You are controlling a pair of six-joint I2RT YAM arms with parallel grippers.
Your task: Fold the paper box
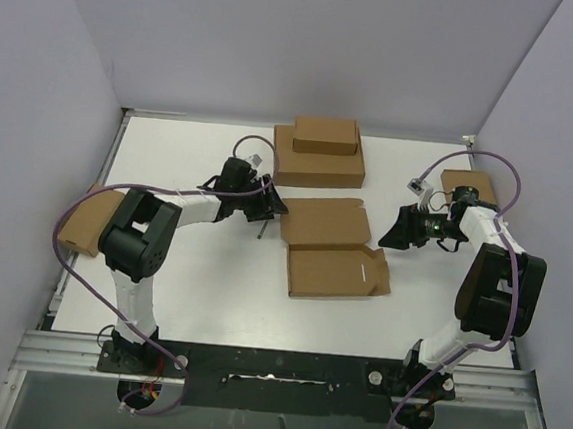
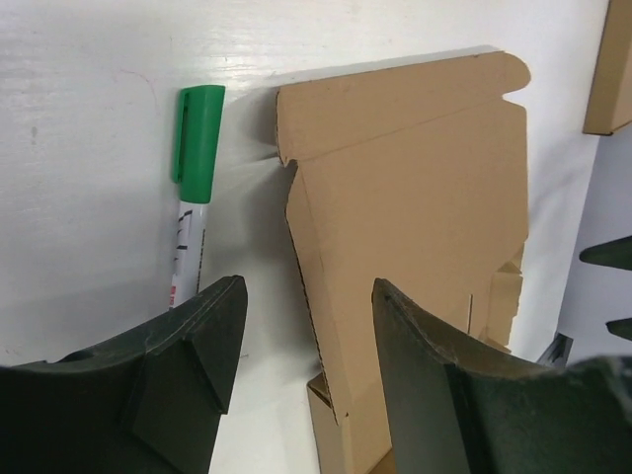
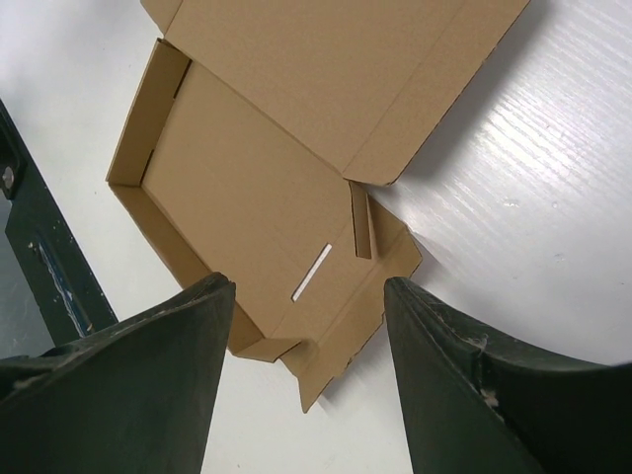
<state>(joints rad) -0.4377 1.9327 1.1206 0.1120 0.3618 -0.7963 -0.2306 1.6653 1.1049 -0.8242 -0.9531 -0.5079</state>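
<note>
Where the white table (image 1: pixel 200 287) meets its left side, item one: a plain brown cardboard piece (image 1: pixel 87 219), partly hidden behind the left arm. Item two: the left gripper (image 2: pixel 308 296), low over the table just left of the paper box, jaws apart with a clear gap and nothing between them. Item three: a white marker (image 2: pixel 196 197) with a green cap, lying flat on the table beside the box's left edge, close to it but apart. Item four, toward the back: a wide brown box (image 1: pixel 318 164) with a smaller brown box (image 1: pixel 326 135) stacked on top. Item five, at the table's centre: the paper box (image 1: pixel 334 271), unfolded and open, its shallow tray nearest the arms with low walls raised on some sides, its lid panel (image 1: pixel 324 222) laid back flat toward the stack, side tabs loose; a short white mark (image 3: pixel 311 272) shows on the tray floor. Item six: the right gripper (image 3: pixel 308 291), hovering just right of the tray, fingers spread wide, gripping nothing and not touching the cardboard. Item seven: a small brown box (image 1: pixel 468 184) near the right edge, behind the right arm.
</note>
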